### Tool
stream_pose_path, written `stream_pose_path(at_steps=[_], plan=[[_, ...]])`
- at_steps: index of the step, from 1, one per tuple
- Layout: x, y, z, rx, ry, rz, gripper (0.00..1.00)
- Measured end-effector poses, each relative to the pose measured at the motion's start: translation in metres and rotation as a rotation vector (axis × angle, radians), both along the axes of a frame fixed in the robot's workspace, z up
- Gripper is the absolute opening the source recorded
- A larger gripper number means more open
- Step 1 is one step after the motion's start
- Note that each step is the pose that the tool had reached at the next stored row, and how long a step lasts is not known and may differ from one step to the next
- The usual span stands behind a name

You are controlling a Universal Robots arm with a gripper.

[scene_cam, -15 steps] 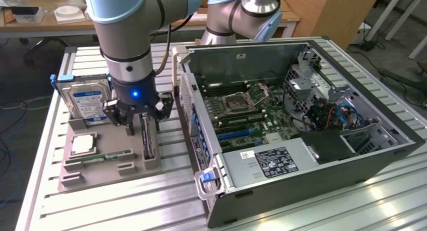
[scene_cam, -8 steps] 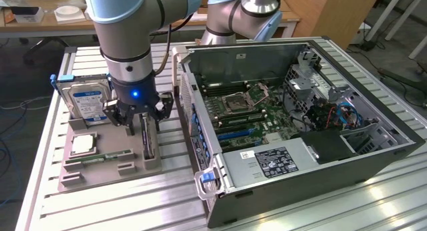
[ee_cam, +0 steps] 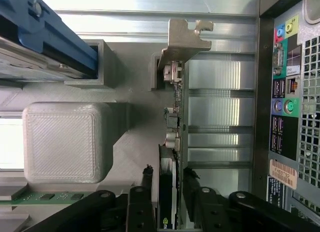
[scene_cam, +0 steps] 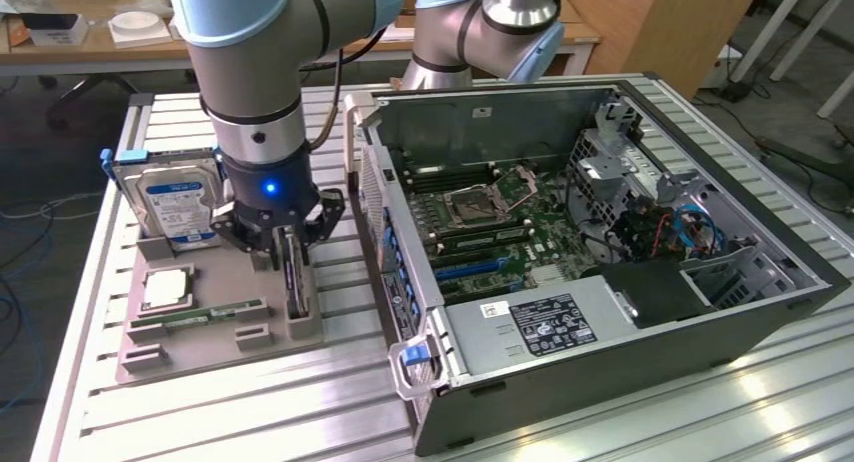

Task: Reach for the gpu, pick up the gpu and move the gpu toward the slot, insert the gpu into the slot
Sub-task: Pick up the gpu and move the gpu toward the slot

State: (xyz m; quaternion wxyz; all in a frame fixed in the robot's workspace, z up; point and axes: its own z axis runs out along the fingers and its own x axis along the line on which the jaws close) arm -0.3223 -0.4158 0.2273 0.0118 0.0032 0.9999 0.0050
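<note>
The gpu (scene_cam: 296, 287) stands on edge in a grey holder (scene_cam: 220, 347), its silver bracket (ee_cam: 182, 39) at one end and its fan side (ee_cam: 167, 192) between my fingers. My gripper (scene_cam: 292, 262) is lowered over the card, one black finger (ee_cam: 147, 179) on each side of it. Narrow gaps still show between fingers and card, so the gripper is open and straddling it. The blue slot (scene_cam: 470, 269) lies on the green motherboard (scene_cam: 514, 217) inside the open computer case, to the exterior view's right of the holder.
On the holder also sit a blue-labelled hard drive (scene_cam: 176, 207), a processor chip (scene_cam: 167, 287) and a memory stick (scene_cam: 200, 315). The case wall (scene_cam: 380, 197) stands close beside the card; its rear ports (ee_cam: 285, 92) are near. A second arm (scene_cam: 481, 32) is behind.
</note>
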Motion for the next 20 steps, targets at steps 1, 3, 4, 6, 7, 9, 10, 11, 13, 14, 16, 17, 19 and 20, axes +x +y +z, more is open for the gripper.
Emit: stream_pose_path(at_steps=[1, 3, 4, 6, 7, 9, 10, 11, 13, 14, 16, 17, 19, 20], plan=[[0.0, 0.0, 0.0, 0.0, -0.0001, 0.0, 0.42], [0.0, 0.0, 0.0, 0.0, 0.0, 0.0, 0.36], [0.0, 0.0, 0.0, 0.0, -0.0001, 0.0, 0.36], [0.0, 0.0, 0.0, 0.0, -0.0001, 0.0, 0.36], [0.0, 0.0, 0.0, 0.0, 0.0, 0.0, 0.36], [0.0, 0.0, 0.0, 0.0, -0.0001, 0.0, 0.36], [0.0, 0.0, 0.0, 0.0, -0.0001, 0.0, 0.36], [0.0, 0.0, 0.0, 0.0, 0.0, 0.0, 0.36], [0.0, 0.0, 0.0, 0.0001, 0.0, 0.0, 0.34], [0.0, 0.0, 0.0, 0.0, 0.0, 0.0, 0.34], [0.0, 0.0, 0.0, 0.0, -0.0001, 0.0, 0.27], [0.0, 0.0, 0.0, 0.0, -0.0001, 0.0, 0.27], [0.0, 0.0, 0.0, 0.0, 0.0, 0.0, 0.27], [0.0, 0.0, 0.0, 0.0, -0.0001, 0.0, 0.27]])
